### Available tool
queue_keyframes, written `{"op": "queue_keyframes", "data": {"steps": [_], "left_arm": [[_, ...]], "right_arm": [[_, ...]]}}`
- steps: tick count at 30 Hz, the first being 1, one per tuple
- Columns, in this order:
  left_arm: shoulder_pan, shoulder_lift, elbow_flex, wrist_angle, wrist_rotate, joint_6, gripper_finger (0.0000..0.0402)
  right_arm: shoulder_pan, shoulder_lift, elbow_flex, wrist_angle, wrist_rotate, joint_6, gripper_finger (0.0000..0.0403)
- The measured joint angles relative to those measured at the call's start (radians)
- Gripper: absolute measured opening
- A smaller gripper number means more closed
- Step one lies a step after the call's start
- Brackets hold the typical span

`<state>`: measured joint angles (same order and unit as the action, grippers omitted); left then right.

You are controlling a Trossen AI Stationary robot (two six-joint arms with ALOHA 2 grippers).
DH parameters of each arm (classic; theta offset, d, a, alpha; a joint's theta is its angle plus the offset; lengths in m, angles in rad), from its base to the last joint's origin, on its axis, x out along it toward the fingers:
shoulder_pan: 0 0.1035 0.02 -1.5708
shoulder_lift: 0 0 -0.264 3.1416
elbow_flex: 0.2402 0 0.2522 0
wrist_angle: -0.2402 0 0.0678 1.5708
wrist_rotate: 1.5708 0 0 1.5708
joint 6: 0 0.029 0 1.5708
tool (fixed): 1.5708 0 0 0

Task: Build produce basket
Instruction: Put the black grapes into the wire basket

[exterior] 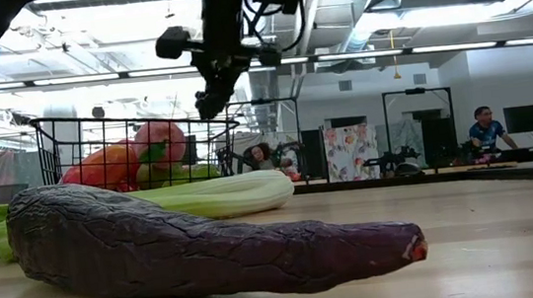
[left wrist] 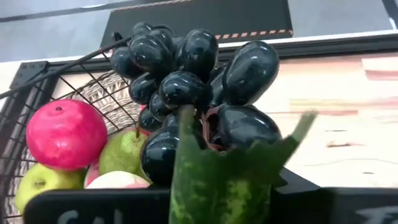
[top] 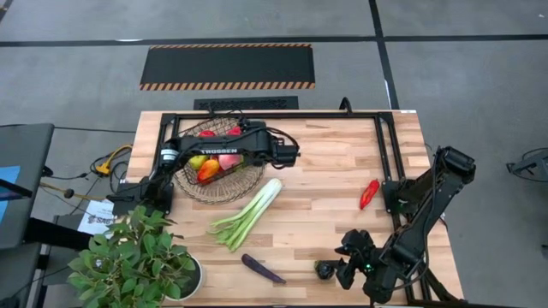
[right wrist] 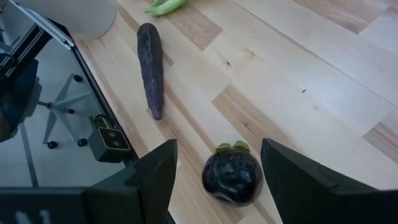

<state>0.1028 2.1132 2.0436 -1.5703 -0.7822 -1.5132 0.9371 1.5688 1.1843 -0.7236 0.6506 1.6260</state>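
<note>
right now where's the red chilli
In the high view the red chilli lies on the table's right side, apart from the celery stalk and just left of the black frame rail.

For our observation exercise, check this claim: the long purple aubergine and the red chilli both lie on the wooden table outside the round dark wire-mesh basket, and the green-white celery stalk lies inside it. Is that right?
Not quite. The green-white celery stalk lies on the wooden table, outside the round dark wire-mesh basket, as the high view shows. The long purple aubergine and red chilli do lie on the table outside it.
</note>
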Motion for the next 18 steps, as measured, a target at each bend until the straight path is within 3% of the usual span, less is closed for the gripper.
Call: {"op": "queue_keyframes", "data": {"steps": [5, 12, 18], "left_arm": [[0.008, 0.0, -0.047, -0.001, 0.003, 0.017, 0.0096], [0.054, -0.001, -0.152, -0.001, 0.088, -0.027, 0.0149], [0.063, -0.001, -0.146, 0.003, 0.11, -0.006, 0.0192]], "right_arm": [[0.0, 0.0, 0.0, -0.002, 0.0, 0.0, 0.0255], [0.0, 0.0, 0.0, -0.003, -0.004, -0.001, 0.0255], [-0.001, 0.0, 0.0, -0.003, -0.028, -0.001, 0.0255]]}}
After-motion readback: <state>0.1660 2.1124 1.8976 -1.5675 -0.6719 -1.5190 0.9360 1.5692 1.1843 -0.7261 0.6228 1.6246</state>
